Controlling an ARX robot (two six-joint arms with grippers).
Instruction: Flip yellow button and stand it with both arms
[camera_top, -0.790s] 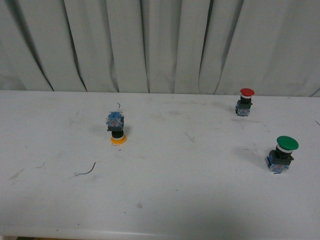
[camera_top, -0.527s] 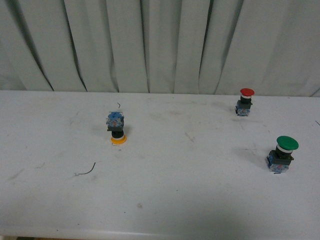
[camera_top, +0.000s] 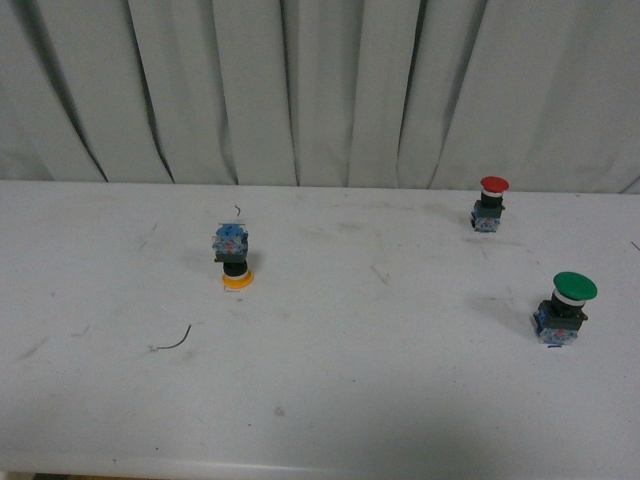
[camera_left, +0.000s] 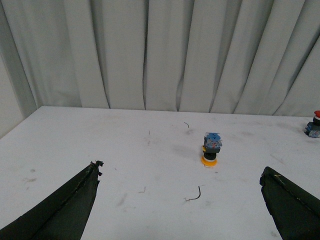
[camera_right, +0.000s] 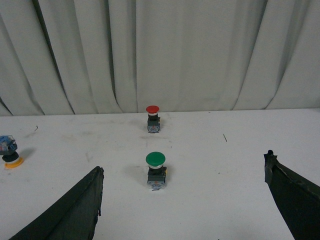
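Front view: yellow button (camera_top: 233, 258) sat unmoved on bench (camera_top: 350, 380), well left of red-capped switch (camera_top: 491, 205), seemingly cap-down; left fingers (camera_left: 60, 210) and right fingers (camera_right: 65, 210) spread wide, empty; approach not begun, flip pending.

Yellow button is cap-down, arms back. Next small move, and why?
Probably ease the left arm forward toward the yellow button, jaws open. It rests on its cap, blue base up, untouched, and sits ahead between the open left jaws; the right wrist faces the green button and red button instead.
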